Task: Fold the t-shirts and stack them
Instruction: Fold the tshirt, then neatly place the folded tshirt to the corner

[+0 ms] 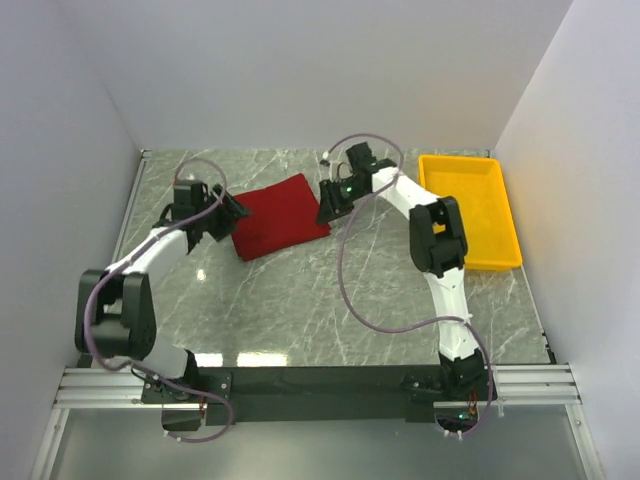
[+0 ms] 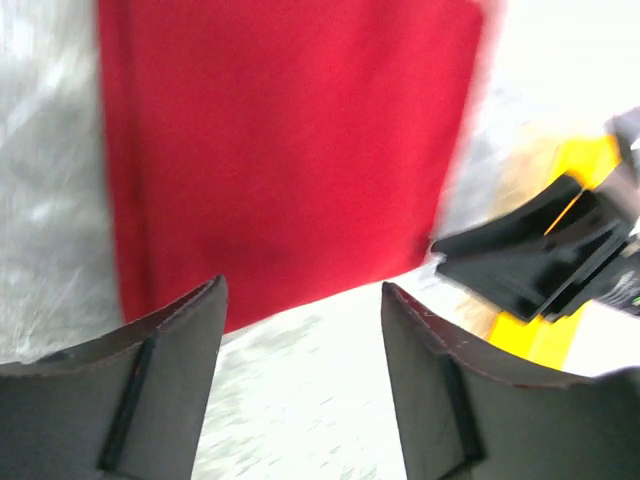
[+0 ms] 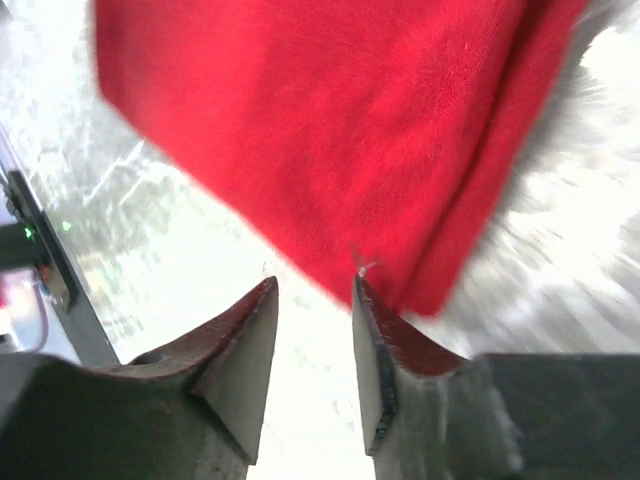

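The table [image 1: 300,300] carries a yellow tray [image 1: 468,200], to the right of the right pincer [image 3: 314,290]. The folded dark red t-shirt [image 1: 280,218] lies between both pincers, just before their tips. The left pincer [image 2: 303,300] and the right pincer are open and hold nothing.

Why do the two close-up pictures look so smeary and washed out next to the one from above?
Top view: sharp and evenly lit, only small bright glints on the table. Left wrist view: the t-shirt smears at its right edge, and the yellow tray bleaches into white glare. Right wrist view: the t-shirt is blurred and the table shines almost white.
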Controlling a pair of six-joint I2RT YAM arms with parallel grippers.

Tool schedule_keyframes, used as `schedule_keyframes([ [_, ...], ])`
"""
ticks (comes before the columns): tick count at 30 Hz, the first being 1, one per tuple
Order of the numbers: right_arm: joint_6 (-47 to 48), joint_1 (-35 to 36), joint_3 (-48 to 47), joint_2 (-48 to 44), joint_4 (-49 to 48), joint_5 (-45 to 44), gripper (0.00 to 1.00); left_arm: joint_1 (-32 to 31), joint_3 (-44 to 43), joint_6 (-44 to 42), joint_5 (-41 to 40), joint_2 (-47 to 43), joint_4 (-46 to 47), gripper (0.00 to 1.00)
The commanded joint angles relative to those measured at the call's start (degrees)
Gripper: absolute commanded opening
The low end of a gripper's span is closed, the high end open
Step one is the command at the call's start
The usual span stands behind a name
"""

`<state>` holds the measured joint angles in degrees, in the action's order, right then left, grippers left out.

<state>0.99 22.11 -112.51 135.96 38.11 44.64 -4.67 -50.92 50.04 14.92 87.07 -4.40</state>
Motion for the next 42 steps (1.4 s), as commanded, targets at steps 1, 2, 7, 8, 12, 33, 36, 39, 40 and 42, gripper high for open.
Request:
schedule_keyframes([
  [1,10.74,-3.03,-1.58,-11.85,2.14,3.87,0.45,0.18,-5.94,-2.50,-5.51,-6.11,-5.78,0.70],
  [2,12.35,-3.47,-0.70,-13.25,2.76,3.00,0.45,0.18,-5.51,-0.14,-4.73,-6.82,-6.57,0.70],
  [7,29.37,-3.91,11.12,-23.62,5.23,1.68,0.51,-3.05,6.67,13.75,-1.90,-12.62,2.80,0.76],
  [8,32.55,-4.00,13.95,-25.55,4.18,1.59,0.51,-6.46,7.14,14.11,-2.69,-12.62,3.95,0.78],
  [12,51.42,-3.92,28.27,-37.05,1.80,-1.74,0.53,-12.99,-2.58,1.32,-10.41,-4.67,-4.27,0.78],
  [33,65.81,-16.66,33.84,-47.81,13.40,10.81,0.55,-29.87,-18.68,-76.13,-29.68,15.76,-18.09,0.73],
  [36,64.49,-16.92,34.46,-47.98,12.87,11.87,0.55,-30.14,-19.74,-77.37,-30.91,18.92,-17.05,0.72],
  [39,63.34,-17.10,35.07,-48.16,11.99,12.05,0.55,-30.66,-19.31,-78.08,-31.53,20.77,-15.64,0.70],
  [40,63.34,-17.01,35.16,-48.25,11.99,12.13,0.55,-30.75,-19.13,-78.34,-31.96,21.04,-14.85,0.70],
  [42,63.08,-17.19,35.43,-48.42,11.90,12.31,0.55,-30.93,-18.78,-78.34,-32.84,22.00,-14.32,0.68],
])
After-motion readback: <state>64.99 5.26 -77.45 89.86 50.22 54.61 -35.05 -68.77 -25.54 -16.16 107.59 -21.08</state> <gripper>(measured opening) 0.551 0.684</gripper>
